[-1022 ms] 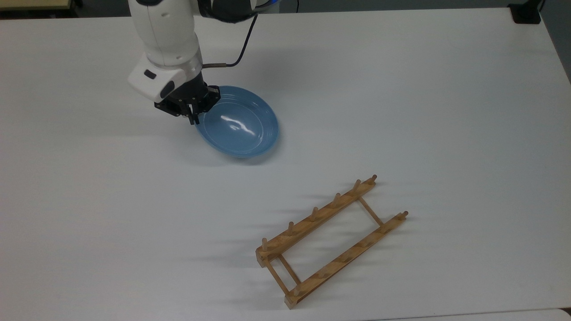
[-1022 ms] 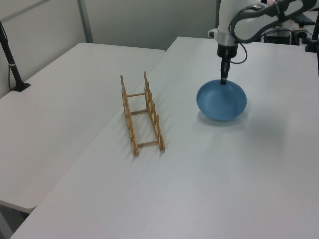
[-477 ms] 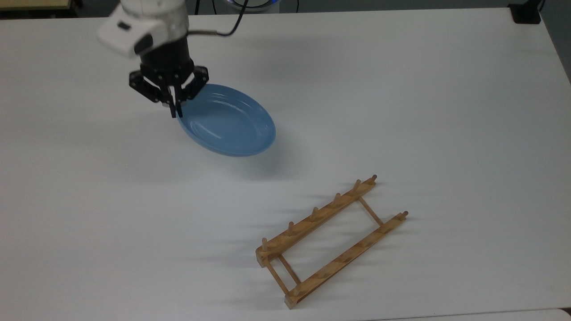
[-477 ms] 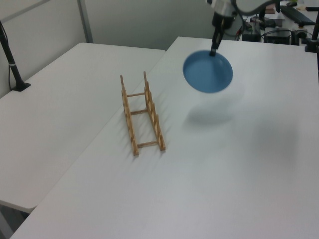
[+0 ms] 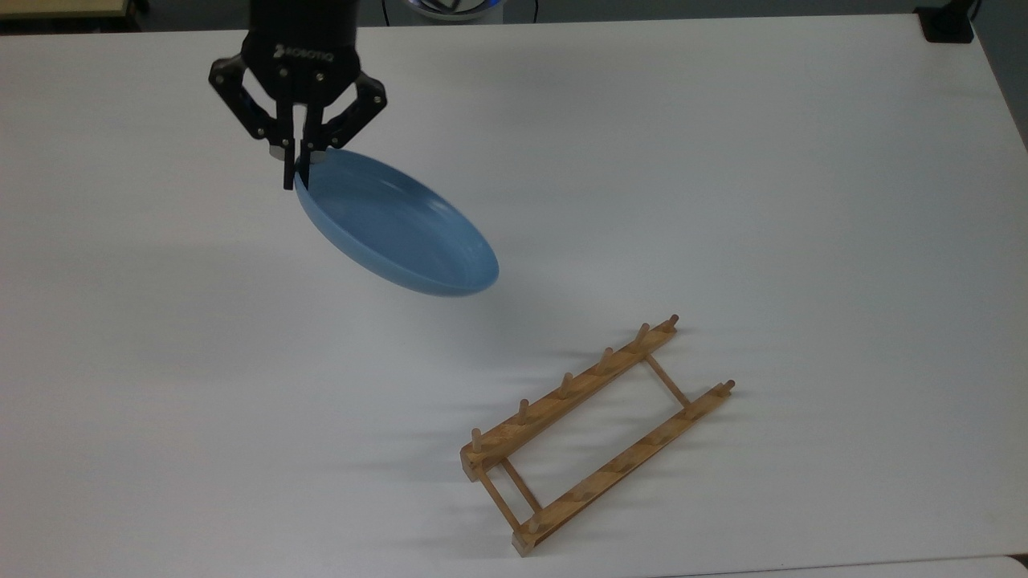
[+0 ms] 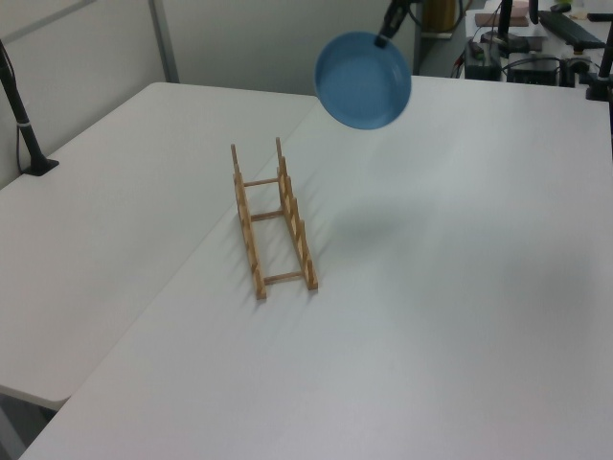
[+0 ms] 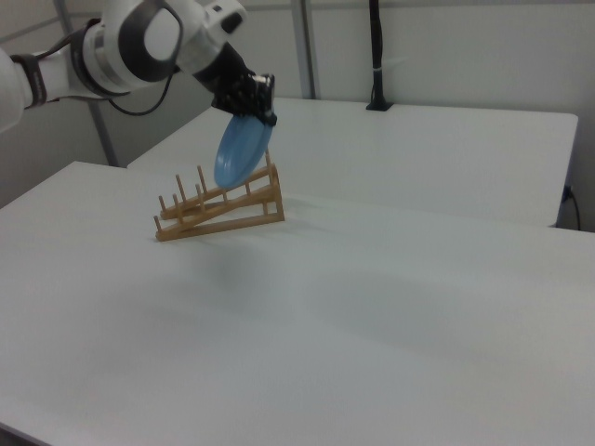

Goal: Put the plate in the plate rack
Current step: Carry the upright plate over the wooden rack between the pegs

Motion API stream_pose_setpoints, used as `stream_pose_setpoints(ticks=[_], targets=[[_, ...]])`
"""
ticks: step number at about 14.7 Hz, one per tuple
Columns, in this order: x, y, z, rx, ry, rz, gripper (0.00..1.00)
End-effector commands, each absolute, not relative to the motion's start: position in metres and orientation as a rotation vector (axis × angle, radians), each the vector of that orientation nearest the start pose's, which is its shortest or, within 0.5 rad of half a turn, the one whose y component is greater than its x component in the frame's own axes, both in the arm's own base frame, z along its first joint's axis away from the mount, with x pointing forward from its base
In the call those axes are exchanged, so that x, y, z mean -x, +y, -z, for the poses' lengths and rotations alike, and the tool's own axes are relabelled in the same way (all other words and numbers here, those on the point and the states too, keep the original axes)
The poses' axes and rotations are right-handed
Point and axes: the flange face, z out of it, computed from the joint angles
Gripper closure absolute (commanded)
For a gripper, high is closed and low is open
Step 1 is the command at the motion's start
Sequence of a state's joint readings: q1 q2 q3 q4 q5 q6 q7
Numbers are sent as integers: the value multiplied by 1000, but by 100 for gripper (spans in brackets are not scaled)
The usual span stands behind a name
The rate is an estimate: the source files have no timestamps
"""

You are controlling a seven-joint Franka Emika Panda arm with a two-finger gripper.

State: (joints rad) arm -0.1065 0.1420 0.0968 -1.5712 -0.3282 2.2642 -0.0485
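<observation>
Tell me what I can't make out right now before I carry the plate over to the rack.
- Right view: the plate overlaps the plate rack, hiding some pegs, so the gap between them is unclear.
- Left view: the hand is cut off by the top edge.
- Top view: the arm above the hand is cut off.

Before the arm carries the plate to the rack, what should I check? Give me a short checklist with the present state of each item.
1. Grip on the plate: the gripper is shut on its rim, at the top view's upper left. Ok.
2. Plate off the table: it hangs in the air with its shadow below it in the left view. Ok.
3. Plate tilt: it hangs steeply, near edge-on in the right view, which suits a slot. Ok.
4. Plate rack: it stands on the table with nothing between its pegs. Ok.
5. Plate over the rack: it is apart from the rack in the top view. Not ok.
6. Firmness of the grip: cannot tell.
</observation>
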Motion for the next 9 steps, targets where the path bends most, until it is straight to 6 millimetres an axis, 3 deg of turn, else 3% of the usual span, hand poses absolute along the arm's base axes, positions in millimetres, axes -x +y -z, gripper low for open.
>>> stream_pose_setpoints(ticks=[1, 7, 9], targets=[[-655, 35, -626, 3402, -299, 1196, 100], [-661, 139, -587, 3401, -199, 1591, 100], [-666, 160, -570, 3377, -64, 1677, 100]])
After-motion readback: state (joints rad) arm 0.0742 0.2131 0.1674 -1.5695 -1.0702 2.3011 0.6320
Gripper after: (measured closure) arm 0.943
